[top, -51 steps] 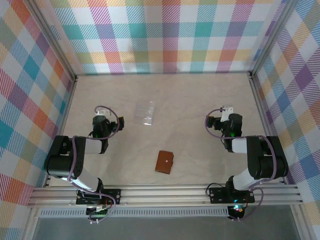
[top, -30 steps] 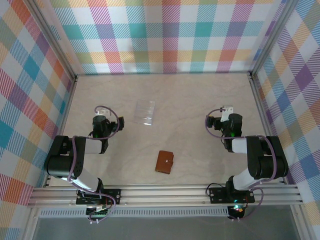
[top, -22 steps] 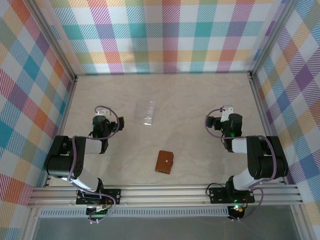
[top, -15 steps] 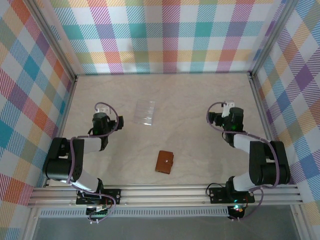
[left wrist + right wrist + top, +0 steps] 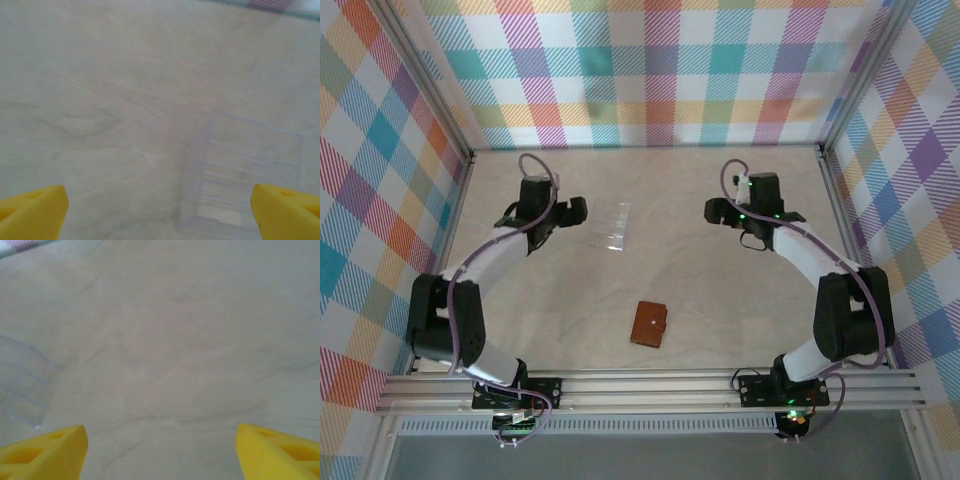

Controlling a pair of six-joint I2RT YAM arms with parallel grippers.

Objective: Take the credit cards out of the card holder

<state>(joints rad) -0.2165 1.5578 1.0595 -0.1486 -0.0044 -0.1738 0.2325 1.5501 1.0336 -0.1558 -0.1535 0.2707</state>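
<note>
Two grippers are hovering over the far half of the table [image 5: 720, 300], both with jaws spread wide and nothing between them. In the top view the left gripper [image 5: 576, 209] is pointing right, just beside the left edge of a clear plastic sleeve [image 5: 614, 224] without touching it. The right gripper [image 5: 712, 211] is pointing left from the other side, well apart from that sleeve. In the left wrist view the yellow fingertips [image 5: 32, 210] are sitting at the bottom corners of the picture, with the sleeve lying flat on the table ahead of them, nearer the right-hand finger. In the right wrist view the fingertips [image 5: 280, 450] are standing a little closer together over bare table, and the sleeve is showing at the left edge. The card holder [image 5: 649, 324], a small brown wallet, is lying folded shut on the near middle of the table, between the two arm bases and well apart from both grippers.
</note>
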